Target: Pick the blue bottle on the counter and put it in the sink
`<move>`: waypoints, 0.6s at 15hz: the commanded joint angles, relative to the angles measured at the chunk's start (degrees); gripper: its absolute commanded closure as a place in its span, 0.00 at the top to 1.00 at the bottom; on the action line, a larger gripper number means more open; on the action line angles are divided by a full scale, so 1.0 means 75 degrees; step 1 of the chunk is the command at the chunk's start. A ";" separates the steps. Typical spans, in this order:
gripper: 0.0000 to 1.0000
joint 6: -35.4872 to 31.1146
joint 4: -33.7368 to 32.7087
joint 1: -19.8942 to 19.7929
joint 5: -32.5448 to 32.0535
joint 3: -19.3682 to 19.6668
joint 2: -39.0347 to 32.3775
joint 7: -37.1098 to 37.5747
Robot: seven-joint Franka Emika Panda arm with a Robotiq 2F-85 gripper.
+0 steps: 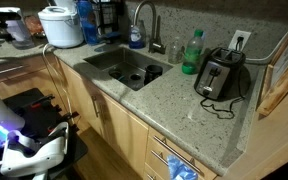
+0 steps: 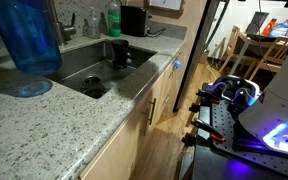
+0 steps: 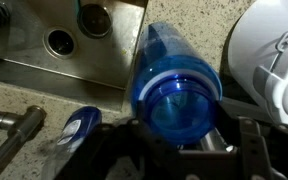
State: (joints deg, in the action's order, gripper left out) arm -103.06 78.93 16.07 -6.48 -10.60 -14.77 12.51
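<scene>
the claw [image 3: 182, 152] grips the top of the blue bottle [image 2: 29, 40], which hangs above the counter [image 2: 54, 130] edge beside the white cooker [image 3: 269, 60], with the sink [image 2: 84, 65] just alongside.

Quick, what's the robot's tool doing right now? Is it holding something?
Tool: partly open, holding the blue bottle.

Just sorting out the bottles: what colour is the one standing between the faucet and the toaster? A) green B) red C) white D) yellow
A: in an exterior view the green bottle stands on the counter between the faucet and the toaster.
</scene>
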 commanded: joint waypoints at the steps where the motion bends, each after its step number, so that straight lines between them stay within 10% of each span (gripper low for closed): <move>1: 0.43 0.0311 0.0215 -0.0103 0.0045 0.0064 0.0413 0.0042; 9: 0.43 0.0297 0.0618 -0.0443 0.0203 0.0182 0.0759 0.0059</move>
State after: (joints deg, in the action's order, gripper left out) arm -101.34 80.48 13.60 -6.35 -9.58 -12.34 12.59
